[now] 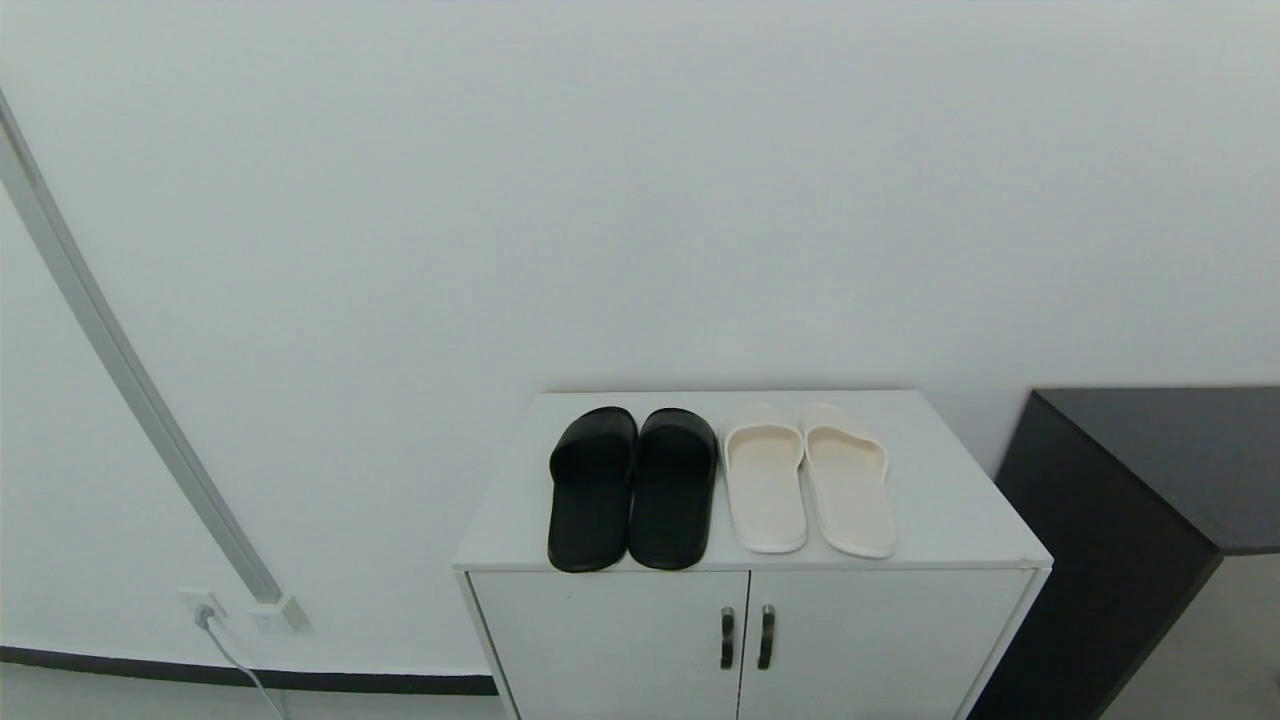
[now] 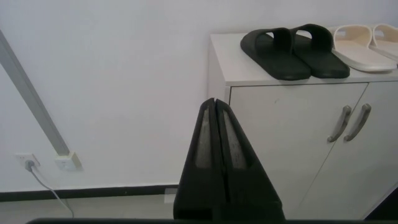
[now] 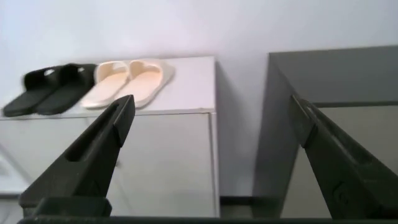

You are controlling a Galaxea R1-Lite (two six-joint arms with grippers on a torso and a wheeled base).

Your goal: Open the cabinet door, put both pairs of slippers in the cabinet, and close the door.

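My left hand (image 2: pixel 215 104) is pressed fully shut and holds nothing. My right hand (image 3: pixel 211 102) is spread wide and is also empty. Both hang well short of the cabinet (image 1: pixel 950 500), whose two doors (image 1: pixel 610 640) are shut. The black slippers (image 1: pixel 632 488) and white slippers (image 1: pixel 808 478) lie side by side on its top with their heels at the front edge. The black heels seem to reach just over that edge.

The two handles (image 1: pixel 727 637) stand just beside each other at the seam, and I judge that the main risk. My wide right hand could straddle both and pull the doors against one another, or slip off a thin bar. My shut left hand can grip nothing until it opens. Passing the top edge, I could catch a black heel and knock that slipper to the floor. The right door, swung wide, may strike the dark unit (image 1: pixel 1130 500) near that side. Each pair lies touching, so a careless grip may take one slipper and drag its mate.
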